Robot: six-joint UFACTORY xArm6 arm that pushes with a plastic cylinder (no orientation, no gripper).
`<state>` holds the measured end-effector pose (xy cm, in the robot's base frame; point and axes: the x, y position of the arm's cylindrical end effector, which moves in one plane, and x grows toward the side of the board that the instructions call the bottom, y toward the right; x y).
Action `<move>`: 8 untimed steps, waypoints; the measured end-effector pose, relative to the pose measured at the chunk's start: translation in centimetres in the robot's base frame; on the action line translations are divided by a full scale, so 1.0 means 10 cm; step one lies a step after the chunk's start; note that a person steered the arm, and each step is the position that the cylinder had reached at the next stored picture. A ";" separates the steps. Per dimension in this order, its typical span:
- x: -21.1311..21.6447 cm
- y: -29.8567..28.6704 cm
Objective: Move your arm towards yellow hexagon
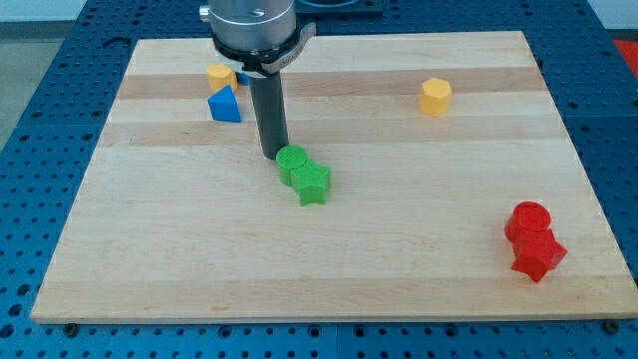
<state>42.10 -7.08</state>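
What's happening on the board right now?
An xArm6 with a plain rod is set to head for the yellow hexagon, which sits near the view's top right. My tip is down on the wooden board, right beside the green cylinder and green star, well left of the target. A blue triangle and a second yellow block sit top left; a red cylinder and red star bottom right.

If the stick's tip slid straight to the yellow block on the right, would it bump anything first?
Probably not. My tip sits just left of the green round block, with the green star below it. The yellow hexagon lies up and right. That line looks free, though the green round block is very close.
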 end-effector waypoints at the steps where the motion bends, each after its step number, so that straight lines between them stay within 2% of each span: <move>1: 0.00 0.00; 3: -0.71 0.69; 4: -0.93 1.38; 5: -1.12 1.54; 6: -1.48 1.90; 8: -1.50 2.39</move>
